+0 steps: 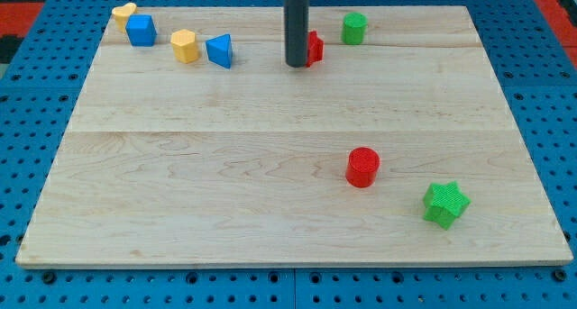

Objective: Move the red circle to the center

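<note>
- my tip (297, 65) near board's (225, 165) top edge, no jaws, holding nothing
- rod hides most of a red block (315, 48); shape unclear
- red circle (362, 167) lower right, near green star (445, 204)

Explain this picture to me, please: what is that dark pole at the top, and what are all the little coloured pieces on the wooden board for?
The dark pole is the end of a robot arm. It has no hand, only a straight rod, and its lower end, my tip, slides over the wooden board to push blocks about. Nothing is held; things only get nudged.

There is one camera, looking down at the board from in front.

Along the view's top lie a yellow block, a blue block, a second yellow block, a blue triangle-like block, a red block partly hidden behind the rod, and a green block. At the lower right sit the red circle and a green star.

The tip rests beside that hidden red block, far from the red circle, which is to go to the centre.
</note>
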